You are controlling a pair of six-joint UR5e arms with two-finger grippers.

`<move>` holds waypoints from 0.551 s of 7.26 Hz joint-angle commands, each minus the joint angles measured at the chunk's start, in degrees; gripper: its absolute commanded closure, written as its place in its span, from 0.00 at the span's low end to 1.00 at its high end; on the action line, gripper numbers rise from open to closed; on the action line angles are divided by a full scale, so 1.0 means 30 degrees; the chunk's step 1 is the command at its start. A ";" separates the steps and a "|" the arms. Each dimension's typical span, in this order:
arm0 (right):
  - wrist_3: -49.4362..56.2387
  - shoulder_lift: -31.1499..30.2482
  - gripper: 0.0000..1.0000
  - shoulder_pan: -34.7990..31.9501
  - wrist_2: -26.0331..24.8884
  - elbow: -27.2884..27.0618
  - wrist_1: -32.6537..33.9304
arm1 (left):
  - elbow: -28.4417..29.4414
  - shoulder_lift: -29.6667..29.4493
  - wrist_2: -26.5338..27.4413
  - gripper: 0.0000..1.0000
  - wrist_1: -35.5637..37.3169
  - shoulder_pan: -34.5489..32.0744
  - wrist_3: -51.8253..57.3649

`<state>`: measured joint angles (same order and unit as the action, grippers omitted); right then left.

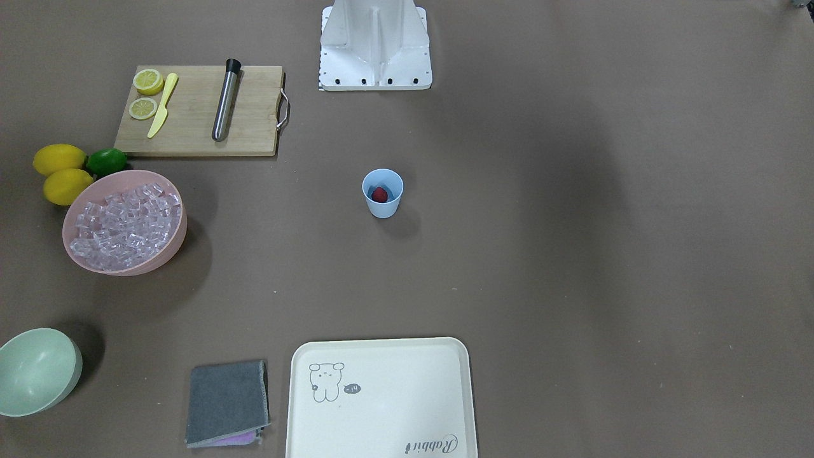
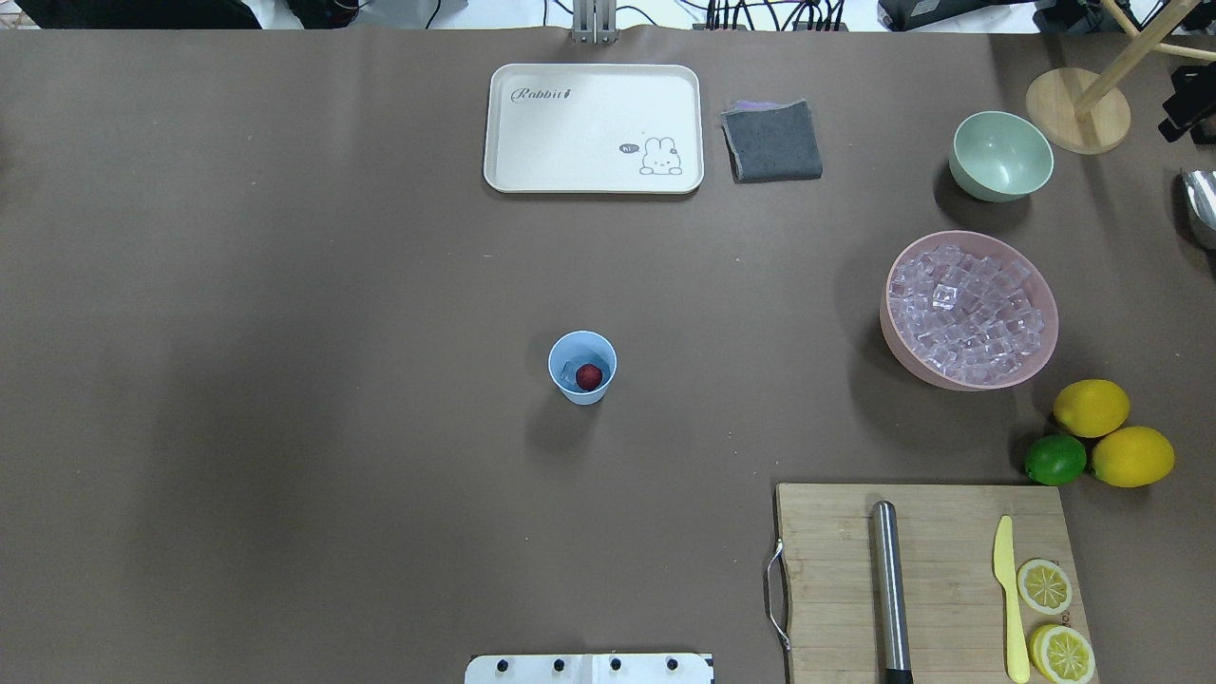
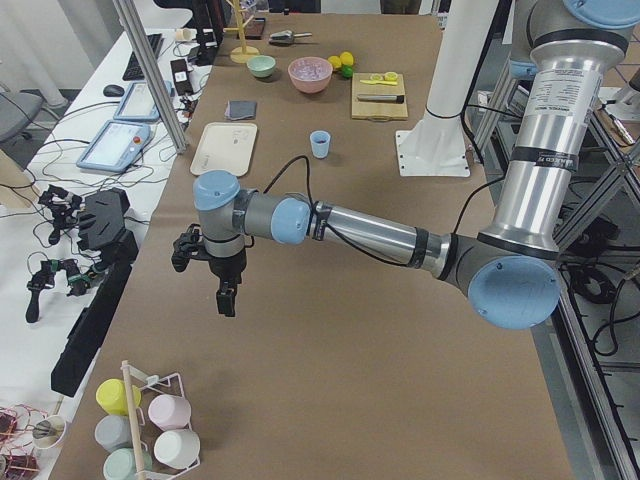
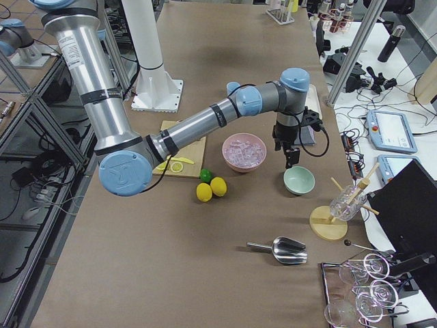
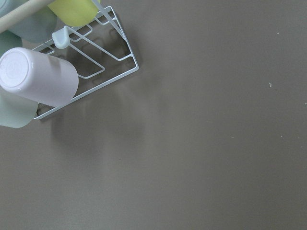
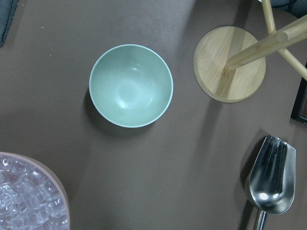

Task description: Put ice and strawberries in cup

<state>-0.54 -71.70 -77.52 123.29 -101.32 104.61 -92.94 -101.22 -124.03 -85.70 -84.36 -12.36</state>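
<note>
The light-blue cup (image 1: 383, 207) (image 2: 581, 391) stands upright mid-table. The red strawberry (image 1: 379, 194) (image 2: 589, 377) lies inside it, beside what looks like a clear ice cube (image 2: 569, 372). Many ice cubes (image 1: 124, 222) (image 2: 969, 309) fill the pink bowl (image 2: 950, 382). My left gripper (image 3: 226, 303) hangs above bare table far from the cup, near a cup rack; I cannot tell whether it is open or shut. My right gripper (image 4: 291, 160) hangs above the pale green bowl (image 4: 299, 180) (image 6: 131, 85), beside the pink bowl; it is open.
A cutting board (image 2: 931, 570) holds a metal muddler, a yellow knife and lemon slices. Two lemons and a lime (image 2: 1054, 459) lie beside it. A cream tray (image 2: 594, 128) and grey cloth (image 2: 771, 141) sit at the far edge. A metal scoop (image 6: 271, 177) and wooden stand (image 6: 230, 64) are nearby.
</note>
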 commanded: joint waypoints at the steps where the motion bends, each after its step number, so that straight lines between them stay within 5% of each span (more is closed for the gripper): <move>1: -0.0024 -0.0065 0.00 -0.0001 0.0007 -0.0212 -0.0006 | 0.0041 -0.0009 0.0034 0.03 -0.0114 0.0053 0.0105; 4: -0.0346 -0.0036 0.00 0.0028 0.0094 -0.0212 -0.0065 | -0.0017 -0.0067 0.0093 0.03 -0.0085 0.0141 0.0105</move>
<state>-1.24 -71.84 -77.50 123.43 -101.88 104.48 -93.12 -101.35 -123.79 -86.04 -84.04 -12.03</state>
